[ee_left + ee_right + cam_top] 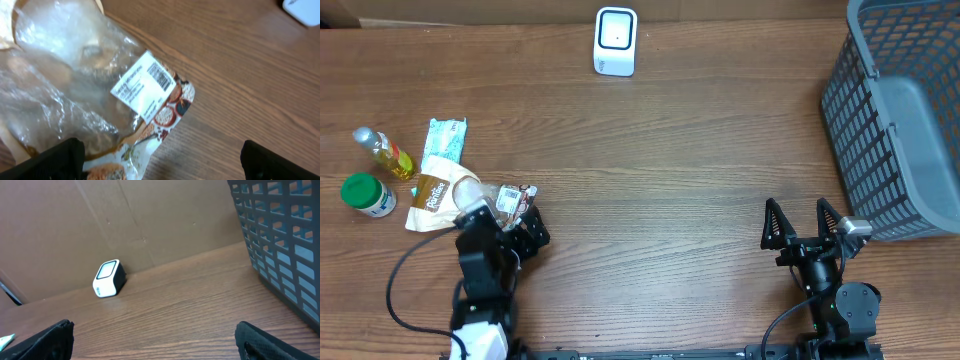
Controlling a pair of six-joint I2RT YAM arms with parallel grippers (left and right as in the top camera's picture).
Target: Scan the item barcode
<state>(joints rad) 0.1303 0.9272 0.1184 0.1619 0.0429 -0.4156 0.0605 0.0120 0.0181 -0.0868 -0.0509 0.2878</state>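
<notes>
**ITEM: SNACK POUCH, BARCODE UNSCANNED, PICK-UP STEP**

**Location of item.** The snack pouch [440,190] lies flat on the wooden table [670,150], at your left side. Its clear window faces up and its printed end points toward the left arm. The white barcode label [145,82] sits face up near that printed end, at a slant.

**Left gripper** [503,222]. Fingers spread wide, nothing held. It hangs over the label end of the pouch, which shows between the fingers in the wrist view.

**Right gripper** [797,215]. Fingers spread wide, empty, beside the grey basket [890,130].

**Scanner** [616,40]. A small white unit at the far edge of the table, well apart from the pouch, with its window facing the arms.

**Other stock, not needed.** Small bottle of yellow liquid [385,152], green-capped jar [368,195] and teal packet [447,138], all close by the pouch.

**Handling notes.**
- Take the pouch by an edge clear of the label, or your fingers will likely cover the bars.
- Expect the film to crumple and slip, so close on the stiffer printed seam if you can.
- Lift clear of the neighbouring items before you carry it.
- Present the label flat and square to the scanner window, with the film pulled smooth.
</notes>
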